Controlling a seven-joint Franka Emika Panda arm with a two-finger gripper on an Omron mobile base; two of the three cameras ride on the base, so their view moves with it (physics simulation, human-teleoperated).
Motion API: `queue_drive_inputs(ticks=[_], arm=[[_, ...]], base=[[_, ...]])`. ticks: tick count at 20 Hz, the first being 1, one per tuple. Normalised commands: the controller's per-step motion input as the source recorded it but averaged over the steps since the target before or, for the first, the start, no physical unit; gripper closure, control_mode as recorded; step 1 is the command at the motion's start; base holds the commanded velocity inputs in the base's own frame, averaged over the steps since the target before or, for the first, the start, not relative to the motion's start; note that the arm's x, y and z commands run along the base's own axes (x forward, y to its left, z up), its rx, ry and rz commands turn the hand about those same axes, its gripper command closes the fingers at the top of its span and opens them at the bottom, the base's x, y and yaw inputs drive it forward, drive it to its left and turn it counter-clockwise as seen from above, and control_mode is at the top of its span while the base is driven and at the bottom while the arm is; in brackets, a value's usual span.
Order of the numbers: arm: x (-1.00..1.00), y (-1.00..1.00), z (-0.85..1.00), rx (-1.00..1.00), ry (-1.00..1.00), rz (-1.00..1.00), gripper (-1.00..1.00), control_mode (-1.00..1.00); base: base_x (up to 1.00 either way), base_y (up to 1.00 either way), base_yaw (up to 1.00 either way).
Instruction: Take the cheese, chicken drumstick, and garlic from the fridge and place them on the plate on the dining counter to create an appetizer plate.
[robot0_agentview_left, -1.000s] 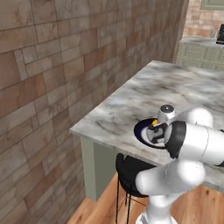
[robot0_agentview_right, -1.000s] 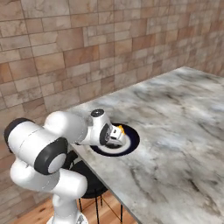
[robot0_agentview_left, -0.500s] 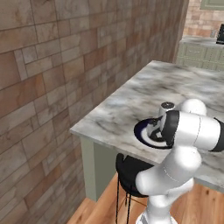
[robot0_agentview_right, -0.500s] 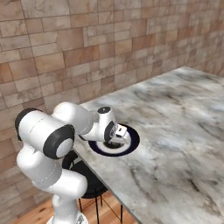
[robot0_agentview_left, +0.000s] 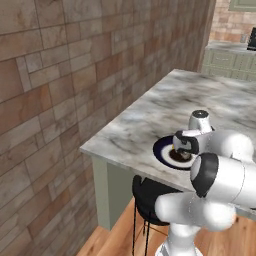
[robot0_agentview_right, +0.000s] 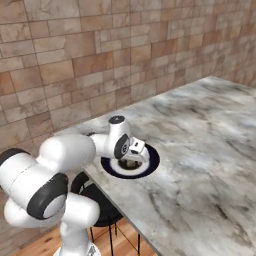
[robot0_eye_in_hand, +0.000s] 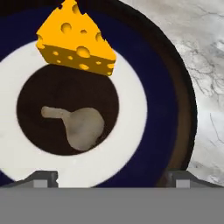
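Garlic, a pale grey-beige bulb with a stubby stem, lying free in the dark centre of the round navy plate with a pale ring, lower middle of the hand view; yellow holed cheese wedge resting on the pale ring at upper left, apart from the garlic

Two-finger gripper spread wide, tips at the bottom corners, pinching nothing; hovering just over the plate at centre right of the left base view, near the edge of the grey-white marbled dining counter

Best done by lifting straight up, fingers kept wide, clear of both items, then heading back for the drumstick

Against 1 second ago: jaws opened from a grip to full spread, garlic now released, arm still over the plate
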Motion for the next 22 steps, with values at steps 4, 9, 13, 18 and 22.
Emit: queue_drive_inputs(ticks=[4,9,13,18,22], arm=[[-0.73,0.02,0.52,0.0,-0.26,0.0,-1.0,-1.0],[-0.86,0.32,0.84,0.02,-0.52,-0.06,-1.0,-1.0],[-0.99,0.34,0.85,0.01,-0.63,-0.08,-1.0,-1.0],[-0.98,0.47,0.83,0.0,-0.37,-0.01,-1.0,-1.0],[-0.67,0.48,0.71,-0.06,-0.01,0.0,-1.0,-1.0]], base=[[0.0,0.0,0.0],[0.0,0.0,0.0],[0.0,0.0,0.0],[0.0,0.0,0.0],[0.0,0.0,0.0]])
